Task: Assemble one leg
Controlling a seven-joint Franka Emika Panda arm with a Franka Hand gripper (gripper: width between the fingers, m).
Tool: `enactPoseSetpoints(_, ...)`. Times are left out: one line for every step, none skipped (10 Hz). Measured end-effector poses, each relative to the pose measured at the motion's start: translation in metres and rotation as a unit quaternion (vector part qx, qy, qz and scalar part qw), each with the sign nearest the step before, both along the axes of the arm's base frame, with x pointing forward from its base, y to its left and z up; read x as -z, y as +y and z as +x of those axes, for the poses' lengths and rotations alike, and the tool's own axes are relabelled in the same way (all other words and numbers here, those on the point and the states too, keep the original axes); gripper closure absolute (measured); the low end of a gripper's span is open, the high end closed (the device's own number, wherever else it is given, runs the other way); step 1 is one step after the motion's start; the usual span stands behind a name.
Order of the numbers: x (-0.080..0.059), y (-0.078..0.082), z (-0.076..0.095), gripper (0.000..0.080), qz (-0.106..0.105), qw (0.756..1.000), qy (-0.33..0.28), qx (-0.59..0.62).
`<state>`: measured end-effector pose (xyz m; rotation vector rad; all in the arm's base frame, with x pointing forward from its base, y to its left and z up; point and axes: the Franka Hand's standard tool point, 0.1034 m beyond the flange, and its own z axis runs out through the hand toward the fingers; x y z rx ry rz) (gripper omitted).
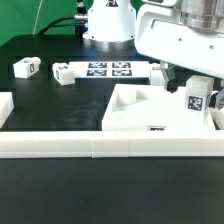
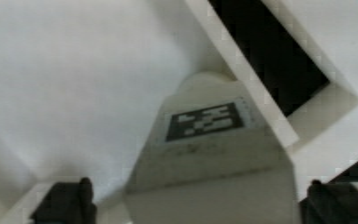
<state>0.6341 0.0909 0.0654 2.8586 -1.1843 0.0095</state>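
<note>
**Leg between the opening jaws, seating still to be confirmed**

A Franka arm hangs over the right side of the frame in the exterior view, its gripper (image 1: 192,97) opening around a leg (image 1: 195,101), the small white block whose black-and-white tag faces the camera. The leg stands upright at the right-hand part of the large white panel (image 1: 130,105), which lies flat at centre right of the frame, pushed up against the long white border rail (image 1: 60,145) running across the lower half.

The wrist view shows the same leg (image 2: 202,140) standing between the two dark fingertips (image 2: 66,200), which sit at either side of the block with the tag between them and the panel's white surface (image 2: 69,80) beyond.

Whether the leg's foot has actually entered the panel's corner recess cannot be told; the block's lower end is hidden behind the panel's raised edge. Judging from the pose, the pick-up is done and the leg has been carried to the panel, with the release under way and any insertion or twisting home remaining.

Two further legs (image 1: 26,68) (image 1: 62,73) lie untouched at upper left of the exterior view, well apart from the panel. The marker board (image 1: 108,69) rests at upper centre, just beside the second.
</note>
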Motion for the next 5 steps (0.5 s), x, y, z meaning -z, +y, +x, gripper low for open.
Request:
enactPoseSetpoints(0.0001,0.0,0.0,0.0162,0.0,1.0,0.0,0.0)
enactPoseSetpoints(0.0001,0.0,-0.0001,0.0162,0.0,1.0,0.0,0.0)
enactPoseSetpoints(0.0002,0.0,-0.0001,0.0152,0.0,1.0,0.0,0.0)
enactPoseSetpoints(0.0003,0.0,-0.0001,0.015,0.0,1.0,0.0,0.0)
enactPoseSetpoints(0.0003,0.0,-0.0001,0.015,0.0,1.0,0.0,0.0)
